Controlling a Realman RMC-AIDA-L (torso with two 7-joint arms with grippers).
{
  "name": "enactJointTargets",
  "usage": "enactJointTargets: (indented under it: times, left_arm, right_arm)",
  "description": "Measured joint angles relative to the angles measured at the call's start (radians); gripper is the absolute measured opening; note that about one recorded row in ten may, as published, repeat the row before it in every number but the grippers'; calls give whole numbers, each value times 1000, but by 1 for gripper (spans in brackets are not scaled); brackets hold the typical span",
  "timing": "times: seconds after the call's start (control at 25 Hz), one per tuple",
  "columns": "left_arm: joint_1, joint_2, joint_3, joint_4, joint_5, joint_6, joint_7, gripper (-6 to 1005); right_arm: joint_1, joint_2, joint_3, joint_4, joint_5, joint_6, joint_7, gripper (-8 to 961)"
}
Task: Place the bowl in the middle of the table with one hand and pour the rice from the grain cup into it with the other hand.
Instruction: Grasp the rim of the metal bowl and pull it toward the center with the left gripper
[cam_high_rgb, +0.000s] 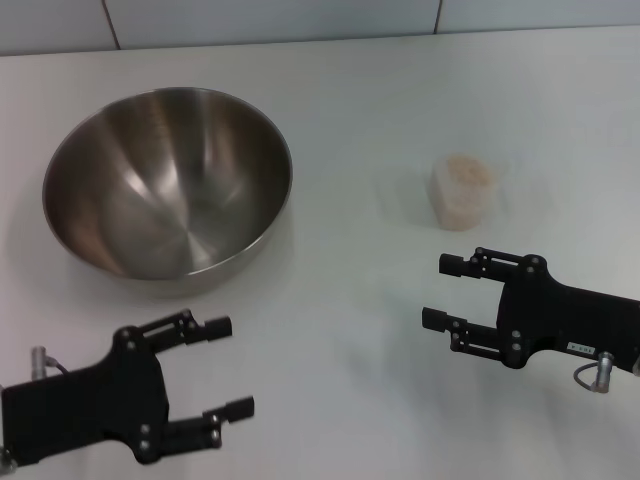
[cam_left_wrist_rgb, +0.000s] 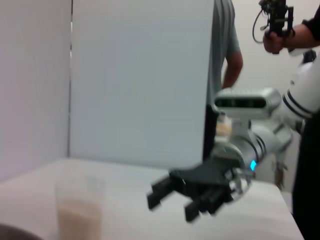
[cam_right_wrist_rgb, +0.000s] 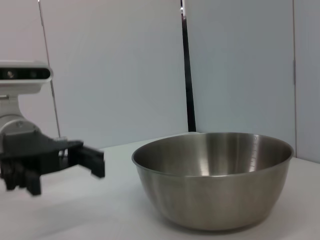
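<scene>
The steel bowl (cam_high_rgb: 165, 180) stands empty at the left rear of the white table (cam_high_rgb: 340, 120). The translucent grain cup (cam_high_rgb: 463, 192) stands upright to the right, filled with pale rice (cam_high_rgb: 465, 170). My left gripper (cam_high_rgb: 228, 366) hovers open in front of the bowl, apart from it. My right gripper (cam_high_rgb: 437, 291) is open just in front of the cup and holds nothing. The left wrist view shows the cup (cam_left_wrist_rgb: 79, 210) near and the right gripper (cam_left_wrist_rgb: 171, 207) beyond it. In the right wrist view the bowl (cam_right_wrist_rgb: 212, 180) stands near, with the left gripper (cam_right_wrist_rgb: 67, 176) farther off.
Bare tabletop lies between the bowl and the cup. White wall panels (cam_high_rgb: 270, 20) close off the table's far edge. A person (cam_left_wrist_rgb: 227, 50) stands behind the robot's body in the left wrist view.
</scene>
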Motion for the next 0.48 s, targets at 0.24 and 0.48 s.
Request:
enactJointTargets:
  times: [0.24,0.48]
  left_arm:
    - [-9,-6,-146,-1,-69,45,9,780]
    - [-41,-8,-380,-47,-263,-2,14,779]
  right_arm:
    - [0,0,0,1,0,0,0,658]
    - [1,0,0,1,1,0,-1,657]
